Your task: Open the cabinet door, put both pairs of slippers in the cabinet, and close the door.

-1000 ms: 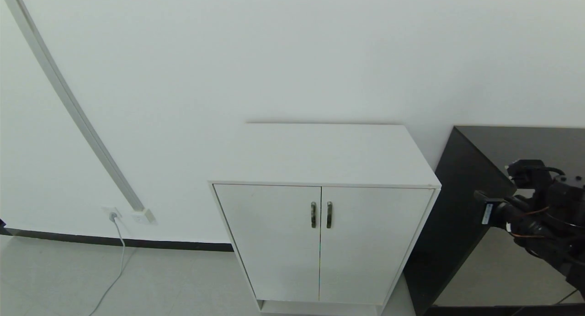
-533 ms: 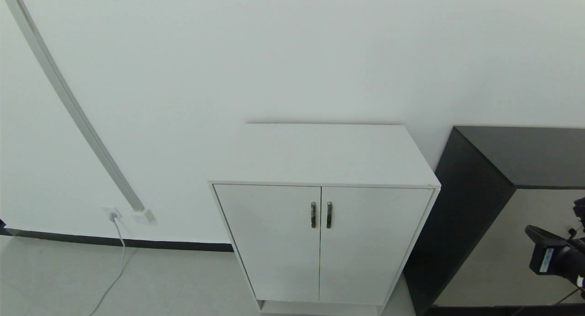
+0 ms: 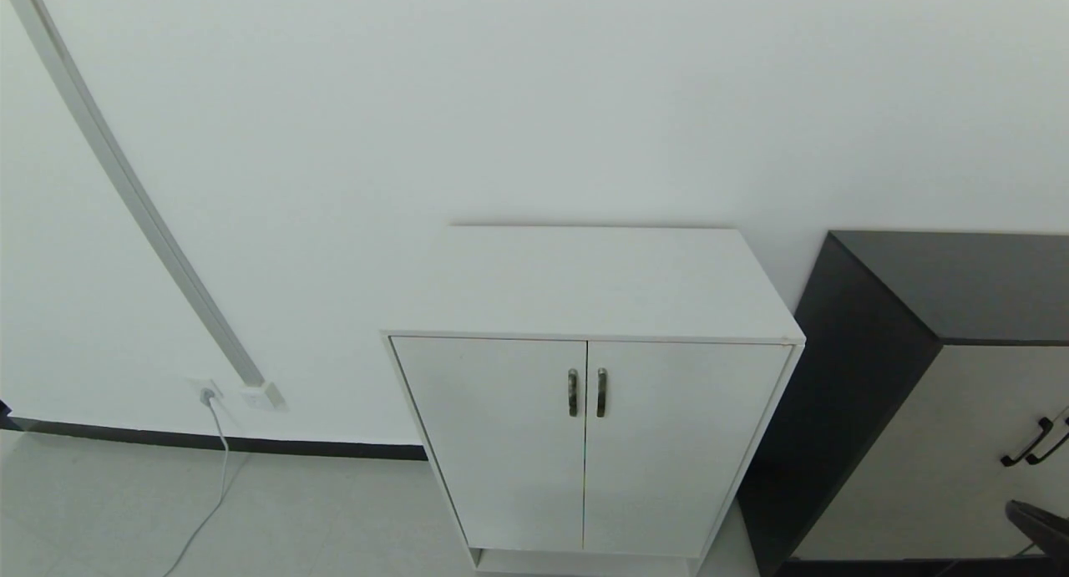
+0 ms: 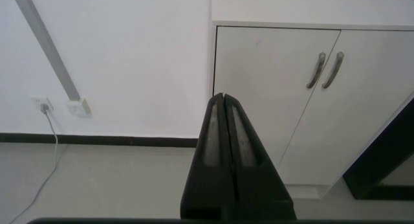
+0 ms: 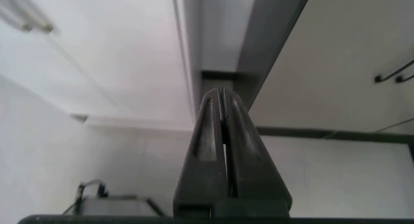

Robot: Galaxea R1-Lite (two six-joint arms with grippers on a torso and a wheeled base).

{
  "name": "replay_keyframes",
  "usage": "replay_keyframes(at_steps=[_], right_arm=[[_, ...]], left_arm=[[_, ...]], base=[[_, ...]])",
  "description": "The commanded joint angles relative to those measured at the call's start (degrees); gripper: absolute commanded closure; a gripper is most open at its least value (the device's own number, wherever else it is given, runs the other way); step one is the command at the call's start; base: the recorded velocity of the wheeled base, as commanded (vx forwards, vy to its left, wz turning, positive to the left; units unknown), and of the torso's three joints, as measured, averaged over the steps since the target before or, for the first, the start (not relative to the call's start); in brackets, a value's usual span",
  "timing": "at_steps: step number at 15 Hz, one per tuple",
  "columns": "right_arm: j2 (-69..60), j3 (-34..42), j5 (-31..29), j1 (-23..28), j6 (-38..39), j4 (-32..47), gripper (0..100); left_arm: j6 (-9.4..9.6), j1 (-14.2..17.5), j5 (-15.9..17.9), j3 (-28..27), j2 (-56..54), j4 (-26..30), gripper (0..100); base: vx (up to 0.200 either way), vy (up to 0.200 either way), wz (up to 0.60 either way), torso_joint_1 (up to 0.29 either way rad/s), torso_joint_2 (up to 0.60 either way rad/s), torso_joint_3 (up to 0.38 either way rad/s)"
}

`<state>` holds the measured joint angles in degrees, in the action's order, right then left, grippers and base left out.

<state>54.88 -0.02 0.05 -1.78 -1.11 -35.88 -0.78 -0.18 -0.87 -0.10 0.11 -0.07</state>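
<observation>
Head view showed the white cabinet (image 3: pixel 585 285) standing on the floor (image 3: pixel 108 510) against the wall (image 3: pixel 501 101), with both of its doors shut. The left door (image 3: pixel 493 443) and the right door (image 3: pixel 676 443) met at a thin seam down the middle. A dark upright left handle (image 3: pixel 573 392) and a matching right handle (image 3: pixel 601 392) sat close together, one on each side of that seam.

A black cabinet (image 3: pixel 860 351) stood just beside the white one on the robot's right, its pale front carrying a pair of black pulls (image 3: pixel 1036 443). Well apart on the other side, a socket (image 3: pixel 205 391) sat low on the wall. A grey cable (image 3: pixel 219 468) hung from it to the floor, and a pale strip (image 3: pixel 125 184) ran slantwise up the wall above.

The left gripper (image 4: pixel 222 98) hung in front of the white cabinet, apart from it, its jaws pressed together with nothing between them. The right gripper (image 5: pixel 223 93) was low, in front of the black cabinet's pale front. Its jaws were likewise closed on nothing and touched neither cabinet.
</observation>
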Motion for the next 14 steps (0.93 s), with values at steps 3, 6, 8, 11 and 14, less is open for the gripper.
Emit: replay_keyframes(at_steps=[3, 6, 8, 11, 14], right_arm=[[-24.38, 0.02, 2.50, -0.07, 0.23, 21.46, 100], [-32.29, 0.02, 4.70, -0.07, 0.23, 30.78, 100], [-35.90, -0.06, 5.40, -0.24, 0.14, 34.91, 100], [-39.15, -0.15, 5.14, -0.24, 0.05, 35.09, 100], [-48.82, 0.02, 4.96, -0.59, -0.65, 35.61, 100]], left_arm=[[-0.01, 0.01, -0.01, 0.01, -0.02, -0.01, 100], [-0.01, 0.01, -0.01, 0.01, -0.02, -0.01, 100], [-0.01, 0.01, -0.01, 0.01, -0.02, -0.01, 100], [-0.01, 0.01, -0.01, 0.01, -0.02, -0.01, 100], [-0.01, -0.08, -0.01, 0.01, -0.02, -0.01, 100]], base=[[0.000, 0.000, 0.00, 0.000, 0.00, 0.000], [0.000, 0.000, 0.00, 0.000, 0.00, 0.000], [0.000, 0.000, 0.00, 0.000, 0.00, 0.000], [0.000, 0.000, 0.00, 0.000, 0.00, 0.000], [0.000, 0.000, 0.00, 0.000, 0.00, 0.000]])
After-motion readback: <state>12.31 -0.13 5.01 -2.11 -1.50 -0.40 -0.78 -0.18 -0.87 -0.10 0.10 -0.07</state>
